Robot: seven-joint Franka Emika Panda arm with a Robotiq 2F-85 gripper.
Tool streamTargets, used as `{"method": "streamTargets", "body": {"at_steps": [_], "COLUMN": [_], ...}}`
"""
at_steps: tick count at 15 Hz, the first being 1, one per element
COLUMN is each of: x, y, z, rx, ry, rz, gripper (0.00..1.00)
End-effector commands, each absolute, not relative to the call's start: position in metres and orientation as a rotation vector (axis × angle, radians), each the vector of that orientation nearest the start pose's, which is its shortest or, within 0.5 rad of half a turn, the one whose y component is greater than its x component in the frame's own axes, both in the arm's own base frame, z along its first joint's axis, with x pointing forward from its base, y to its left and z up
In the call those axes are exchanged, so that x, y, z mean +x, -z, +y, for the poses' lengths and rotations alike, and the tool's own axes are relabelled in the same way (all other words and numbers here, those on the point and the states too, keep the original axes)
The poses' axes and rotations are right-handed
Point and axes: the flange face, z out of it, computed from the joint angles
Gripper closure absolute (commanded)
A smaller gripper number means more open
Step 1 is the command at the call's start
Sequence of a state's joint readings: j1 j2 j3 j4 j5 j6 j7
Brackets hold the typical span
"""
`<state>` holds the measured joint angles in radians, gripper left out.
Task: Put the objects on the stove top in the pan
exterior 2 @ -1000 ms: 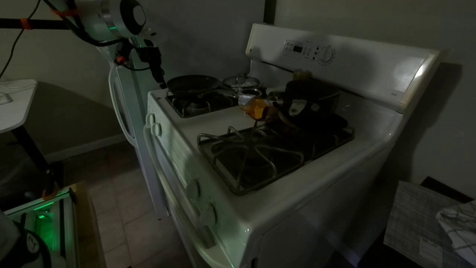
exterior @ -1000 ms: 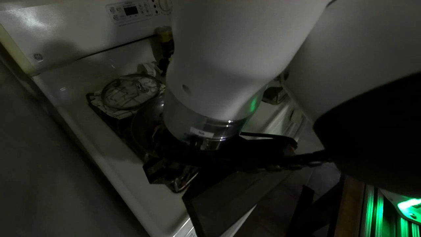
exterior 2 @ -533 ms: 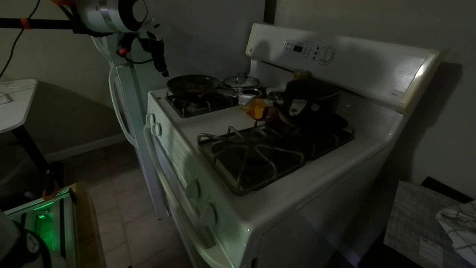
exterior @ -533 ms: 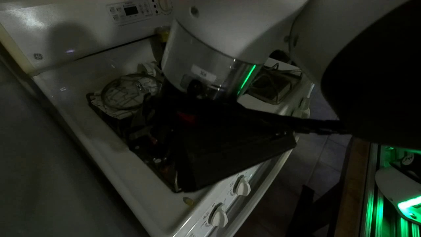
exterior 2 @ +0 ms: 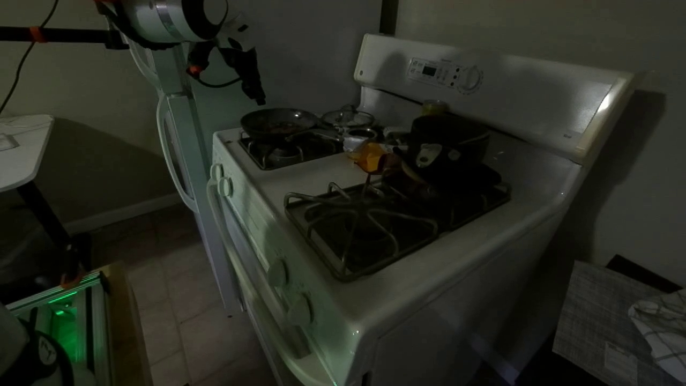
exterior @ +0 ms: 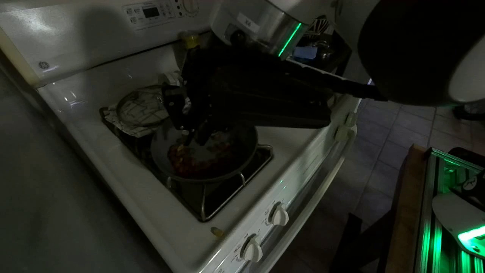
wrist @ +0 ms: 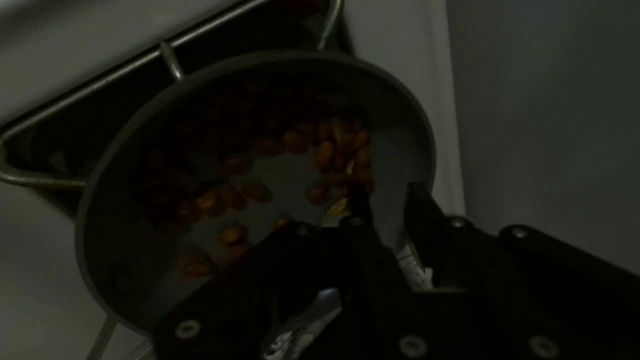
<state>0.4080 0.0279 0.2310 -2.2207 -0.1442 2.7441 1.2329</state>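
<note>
The dark round pan (exterior: 199, 152) sits on a burner grate of the white stove top (exterior: 163, 216); both exterior views show it (exterior 2: 257, 130). Several reddish-brown pieces (exterior: 193, 167) lie in it; they fill much of the wrist view (wrist: 325, 155). A small yellowish piece (exterior: 217, 231) lies on the stove top near its front corner. My gripper (exterior: 196, 138) is above the pan, pointing down; in an exterior view (exterior 2: 261, 102) it is clear of the rim. In the wrist view the jaws (wrist: 387, 200) stand apart with nothing seen between them. A yellow piece (wrist: 337, 206) shows beside one finger.
A glass lid (exterior: 142, 108) lies on a checked cloth behind the pan. A foil-lined round (exterior 2: 358, 140), an orange item (exterior 2: 371, 158) and a taller dark pot (exterior 2: 450, 142) stand farther along. White knobs (exterior: 253, 249) line the front edge. The backguard (exterior 2: 514, 102) rises behind.
My gripper has risen from low by the stove's front corner and moved in over the pan. The pan's contents and the yellowish piece, hidden by the arm a second ago, now show.
</note>
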Motion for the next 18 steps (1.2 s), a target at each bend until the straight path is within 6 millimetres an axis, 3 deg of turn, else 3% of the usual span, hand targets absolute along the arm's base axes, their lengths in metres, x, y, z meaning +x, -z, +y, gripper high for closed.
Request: {"method": "streamTargets", "body": {"at_steps": [1, 3, 7, 12, 18], "x": [0.449, 0.449, 0.429, 0.399, 0.399], "y": [-0.414, -0.413, -0.409, -0.402, -0.377], "z": [0.332, 0.331, 0.352, 0.375, 0.378], "rx": [-2.652, -2.655, -2.668, -2.729, -2.846], "ry": [0.54, 0.547, 0.403, 0.243, 0.258], "rz": [0.735, 0.742, 0.613, 0.474, 0.339], "gripper": [0.42, 0.26, 0.01, 0.0, 0.0]}}
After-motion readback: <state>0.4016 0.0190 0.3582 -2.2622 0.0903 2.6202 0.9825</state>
